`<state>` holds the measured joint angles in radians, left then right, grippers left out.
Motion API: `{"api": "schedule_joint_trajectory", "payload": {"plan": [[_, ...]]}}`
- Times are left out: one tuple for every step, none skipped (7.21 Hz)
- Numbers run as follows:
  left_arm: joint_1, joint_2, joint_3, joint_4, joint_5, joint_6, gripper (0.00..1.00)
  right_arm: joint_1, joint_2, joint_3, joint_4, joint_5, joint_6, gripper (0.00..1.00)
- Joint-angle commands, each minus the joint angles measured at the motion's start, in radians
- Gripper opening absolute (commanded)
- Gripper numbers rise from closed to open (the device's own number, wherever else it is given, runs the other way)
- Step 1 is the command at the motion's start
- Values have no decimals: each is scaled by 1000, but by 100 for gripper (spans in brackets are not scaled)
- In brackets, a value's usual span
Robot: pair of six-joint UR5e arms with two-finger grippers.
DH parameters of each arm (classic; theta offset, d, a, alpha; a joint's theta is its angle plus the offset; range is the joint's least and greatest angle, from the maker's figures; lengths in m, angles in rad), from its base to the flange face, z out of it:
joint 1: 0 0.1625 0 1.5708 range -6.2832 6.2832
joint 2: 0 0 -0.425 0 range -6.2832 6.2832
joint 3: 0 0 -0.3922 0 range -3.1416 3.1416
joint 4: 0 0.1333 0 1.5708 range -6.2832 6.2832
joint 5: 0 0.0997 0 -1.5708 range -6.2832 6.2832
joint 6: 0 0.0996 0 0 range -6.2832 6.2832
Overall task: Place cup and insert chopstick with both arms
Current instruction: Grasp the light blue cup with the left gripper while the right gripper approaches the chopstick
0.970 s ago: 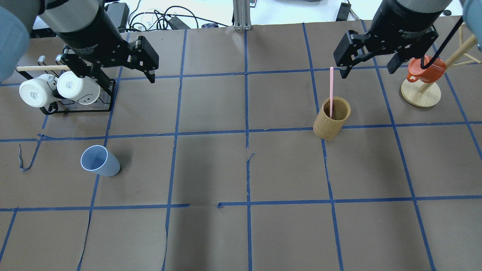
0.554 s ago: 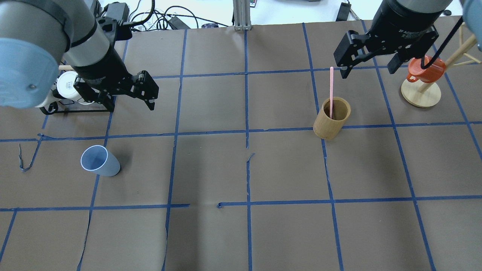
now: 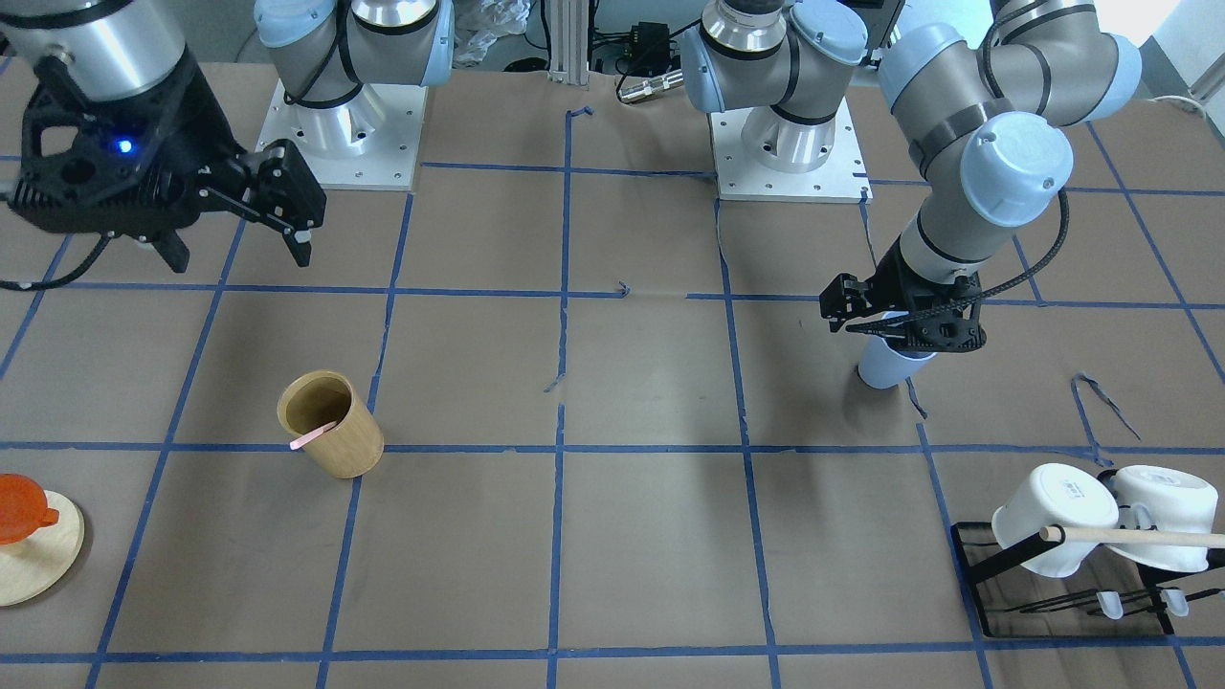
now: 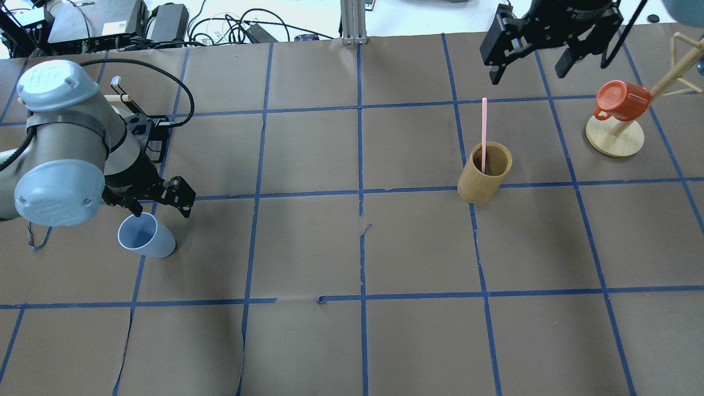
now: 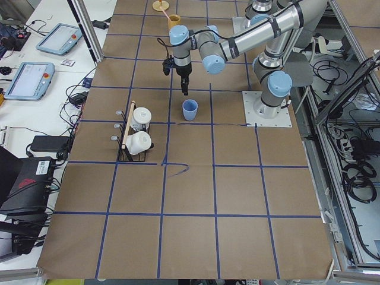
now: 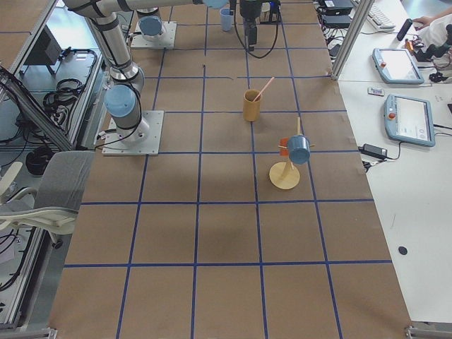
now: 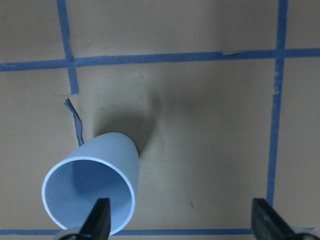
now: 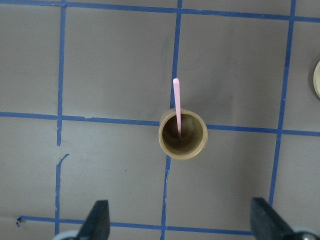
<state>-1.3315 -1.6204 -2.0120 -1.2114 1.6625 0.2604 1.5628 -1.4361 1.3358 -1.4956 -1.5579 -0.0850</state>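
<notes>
Overhead exterior view: the left hand (image 4: pixel 160 208) is hovering wide open over the rim of the upright blue cup (image 4: pixel 147 237), probably lining up a wall pinch. The right hand (image 4: pixel 528 72) is hanging wide open high above the bamboo holder (image 4: pixel 484 175), where the pink chopstick (image 4: pixel 484 129) is leaning.

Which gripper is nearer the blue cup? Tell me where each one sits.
Left. The left gripper is open just above the blue cup, one finger over its rim. The right gripper is open far off to the other side, beyond the bamboo holder.
</notes>
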Motion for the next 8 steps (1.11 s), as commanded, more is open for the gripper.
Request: {"api": "schedule_joint_trajectory", "payload": {"plan": [[9,-16,-63,33,19,2,84,3,143,-56,46,-5,-16,100],[11,-36,-64,33,22,3,59,2,193,-58,46,-8,-12,100],[11,-47,-64,33,42,3,44,2,235,-58,52,-20,-12,100],[11,-53,-62,33,52,3,21,2,270,-59,43,-19,-12,100],[11,-53,-57,35,51,0,0,2,287,-61,10,-16,-9,100],[11,-49,-47,41,51,0,0,3,298,-52,-14,-17,-1,100],[11,-53,-13,67,53,-7,0,11,301,-29,-17,-33,-2,100],[0,-61,42,47,46,-36,0,11,301,-11,-17,-37,-4,100]]}}
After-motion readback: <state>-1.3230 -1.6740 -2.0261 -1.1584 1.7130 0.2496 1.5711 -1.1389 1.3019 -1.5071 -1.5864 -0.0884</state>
